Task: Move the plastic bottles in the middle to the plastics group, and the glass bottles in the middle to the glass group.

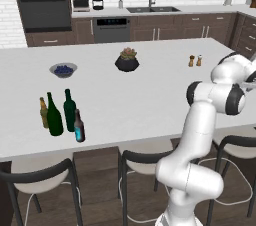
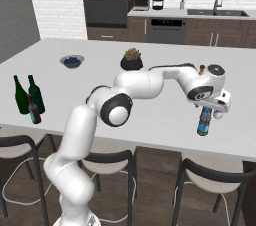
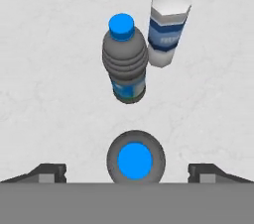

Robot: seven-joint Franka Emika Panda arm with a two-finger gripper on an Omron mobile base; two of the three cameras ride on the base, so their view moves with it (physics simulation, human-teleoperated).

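Observation:
Seen from straight above in the hand view, a plastic bottle [image 3: 135, 161] with a blue cap stands upright on the white counter. My gripper [image 3: 128, 174] is open right over it, its fingertips [image 3: 47, 173] wide apart and clear of both sides. Just beyond it stand the plastics group: a darker bottle [image 3: 125, 64] and a clearer one [image 3: 168, 25]. From the right base, the gripper [image 2: 209, 112] hangs over the bottle [image 2: 202, 126] near the counter's front right. Far left, the stubby amber bottle [image 1: 44, 112], two tall green wine bottles [image 1: 54, 116] [image 1: 69, 109] and the short dark bottle [image 1: 79, 127] cluster.
A bowl of blue berries [image 1: 63, 70], a potted plant [image 1: 127, 61] and two small shakers [image 1: 195, 60] sit further back on the island counter [image 1: 150, 105]. Black stools [image 1: 145, 162] line the counter's front edge.

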